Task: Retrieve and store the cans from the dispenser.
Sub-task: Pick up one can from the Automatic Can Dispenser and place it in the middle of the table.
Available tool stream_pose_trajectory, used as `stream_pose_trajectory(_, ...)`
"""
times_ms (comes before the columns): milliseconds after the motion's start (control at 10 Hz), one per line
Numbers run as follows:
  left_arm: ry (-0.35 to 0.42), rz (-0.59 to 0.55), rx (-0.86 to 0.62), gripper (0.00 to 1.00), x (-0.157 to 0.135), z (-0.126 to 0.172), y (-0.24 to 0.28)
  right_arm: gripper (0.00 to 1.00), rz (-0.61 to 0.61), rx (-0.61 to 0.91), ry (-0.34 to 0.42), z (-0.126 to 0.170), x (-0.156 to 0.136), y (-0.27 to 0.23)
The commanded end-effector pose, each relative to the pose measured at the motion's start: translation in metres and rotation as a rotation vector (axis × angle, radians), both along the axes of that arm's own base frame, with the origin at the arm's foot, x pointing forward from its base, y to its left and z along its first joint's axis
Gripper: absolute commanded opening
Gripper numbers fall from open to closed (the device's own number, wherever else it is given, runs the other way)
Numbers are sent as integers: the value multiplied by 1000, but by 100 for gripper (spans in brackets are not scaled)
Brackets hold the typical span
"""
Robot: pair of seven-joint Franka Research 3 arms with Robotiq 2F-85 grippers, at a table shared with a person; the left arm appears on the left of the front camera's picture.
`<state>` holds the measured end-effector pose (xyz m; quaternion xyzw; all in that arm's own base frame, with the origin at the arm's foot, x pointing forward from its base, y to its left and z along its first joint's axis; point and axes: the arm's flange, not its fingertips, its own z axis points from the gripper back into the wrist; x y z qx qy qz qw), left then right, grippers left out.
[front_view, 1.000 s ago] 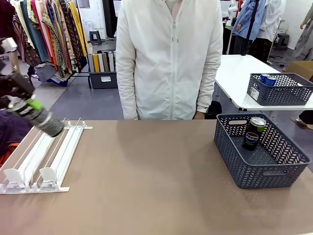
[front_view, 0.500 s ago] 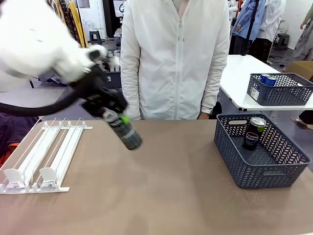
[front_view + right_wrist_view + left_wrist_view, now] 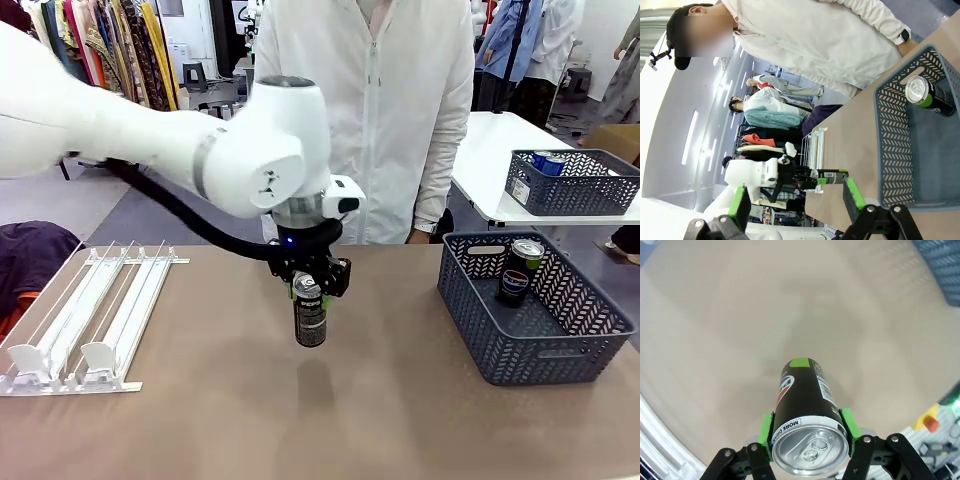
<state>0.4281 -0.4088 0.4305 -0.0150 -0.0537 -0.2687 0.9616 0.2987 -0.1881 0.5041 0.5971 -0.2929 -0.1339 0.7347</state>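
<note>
A dark can with a green mark (image 3: 310,320) hangs upright just above the table's middle, and my left gripper (image 3: 310,287) is shut on its upper part. In the left wrist view the green pads (image 3: 766,436) press both sides of the can (image 3: 805,400), whose silver top faces the camera. The white dispenser (image 3: 90,310) lies at the table's left, its stop tabs at the near end. A second dark can (image 3: 520,270) stands in the grey basket (image 3: 560,355) on the right. My right gripper (image 3: 796,200) is open, held off beyond the basket (image 3: 890,150).
A person in a white jacket (image 3: 360,110) stands at the far edge, behind the held can. Another grey basket (image 3: 570,190) with blue cans (image 3: 548,161) sits on a white table at the back right. Bare tabletop lies between the held can and the near basket.
My left arm has swung right from the dispenser's far end to the table's middle, carrying the dark can. The can has turned from tilted to upright.
</note>
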Motion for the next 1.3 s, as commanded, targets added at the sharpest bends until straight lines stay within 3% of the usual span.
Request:
stream_pose_trajectory(0, 8, 50, 35, 0, 17, 8, -17, 100, -3, 13, -29, 3, 3, 0)
stream_pose_trajectory(800, 49, 50, 7, 0, 29, -4, -13, 100, -3, 13, -29, 3, 3, 0)
stream_pose_trajectory(900, 55, 53, -3, 29, 28, -5, -11, 100, -3, 13, -29, 3, 3, 0)
stream_pose_trajectory(1000, 50, 49, -5, 87, 28, -5, -11, 100, -3, 13, -29, 3, 3, 0)
stream_pose_trajectory(1100, 52, 51, -7, 100, 30, -5, -10, 100, -3, 13, -29, 3, 3, 0)
stream_pose_trajectory(1200, 50, 54, -14, 100, 30, -4, -8, 100, -3, 13, -29, 3, 3, 0)
